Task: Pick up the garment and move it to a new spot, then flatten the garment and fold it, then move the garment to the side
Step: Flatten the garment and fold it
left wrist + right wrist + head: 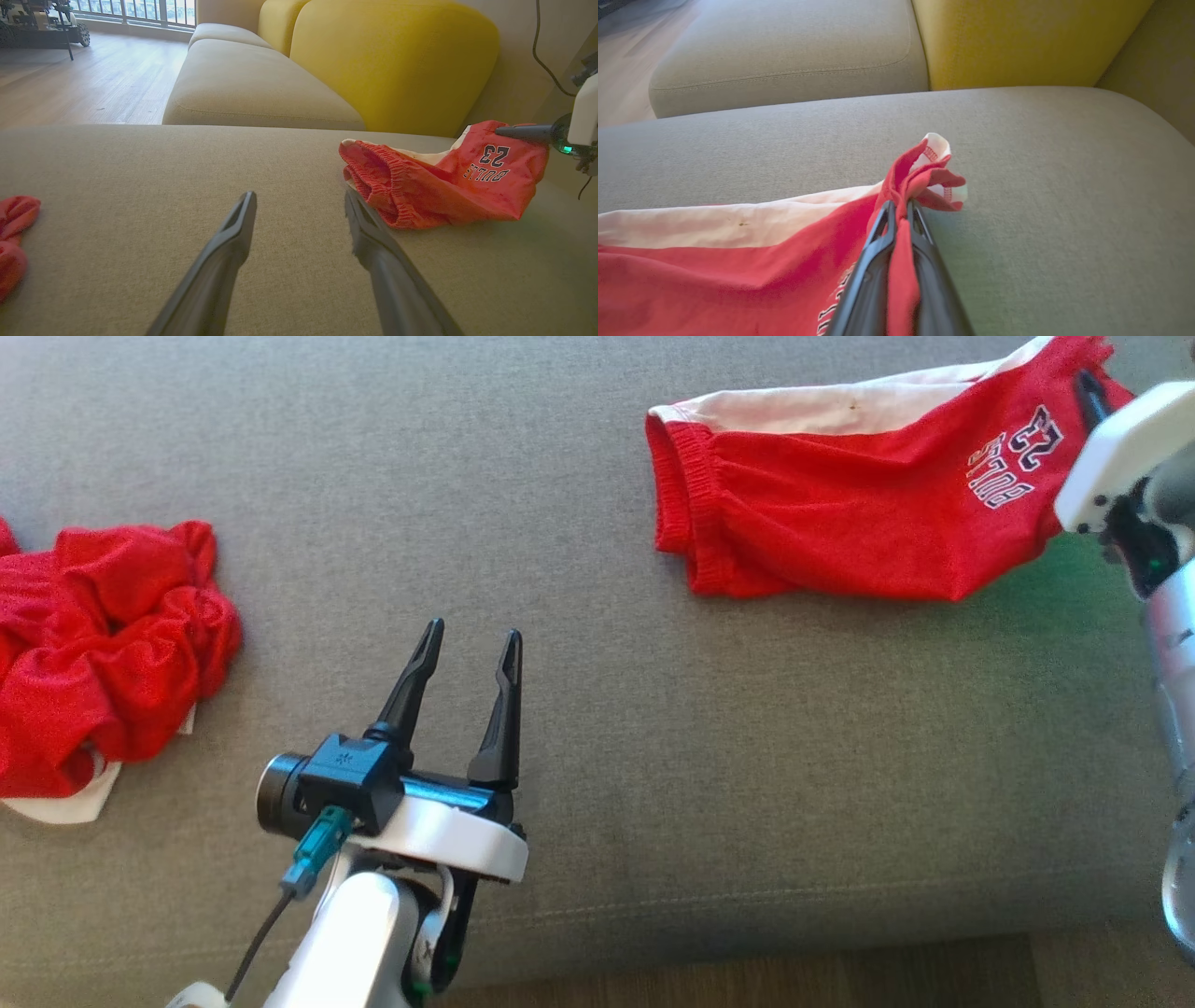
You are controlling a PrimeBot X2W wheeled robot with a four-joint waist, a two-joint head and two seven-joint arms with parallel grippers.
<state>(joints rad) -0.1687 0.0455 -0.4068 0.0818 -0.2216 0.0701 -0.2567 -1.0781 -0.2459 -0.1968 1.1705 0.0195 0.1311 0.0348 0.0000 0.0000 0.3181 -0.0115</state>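
Left jaws gape between crumpled red cloth and gripped shorts.

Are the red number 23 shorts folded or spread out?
Folded, it seems: the shorts lie doubled on the cushion, layered waistband edges at one end; the right end effector pinches the leg-end corner.

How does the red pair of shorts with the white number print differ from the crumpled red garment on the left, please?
The red printed shorts lie spread fairly flat; the crumpled red garment is bunched in a heap. The shorts bear lettering; the crumpled garment shows none. The right gripper is shut on a corner of the shorts; nothing touches the crumpled garment. Both are red and lie on the grey sofa cushion.
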